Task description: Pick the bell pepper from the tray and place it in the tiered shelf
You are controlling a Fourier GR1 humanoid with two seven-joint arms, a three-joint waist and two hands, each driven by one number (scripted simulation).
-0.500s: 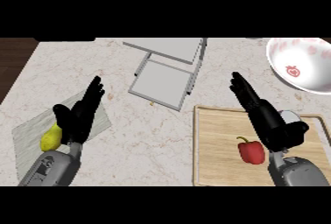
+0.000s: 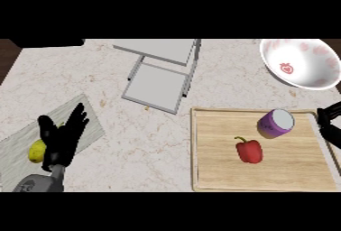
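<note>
The red bell pepper [image 2: 250, 150] lies at lower right of the frame on the light wooden tray [image 2: 220, 180], its long axis near vertical in the picture, green stem toward the upper left. A purple cylindrical cup with a white interior [image 2: 276, 122] stands upright on the tray just above and right of the pepper, apart from it. The white two-level tiered shelf [image 2: 158, 81] sits at upper centre on the speckled marble table [image 2: 146, 144], well apart from the tray. A white bowl with red strawberry print [image 2: 301, 62] occupies the upper right corner.

Compared with the earlier frame, my right robot hand [image 2: 330, 122] has withdrawn to the right edge; only dark fingers show, and I cannot tell their state. My left robot hand [image 2: 63, 137] rests at lower left, fingers spread, above a yellow lemon [image 2: 36, 151] on a grey mat [image 2: 93, 126].
</note>
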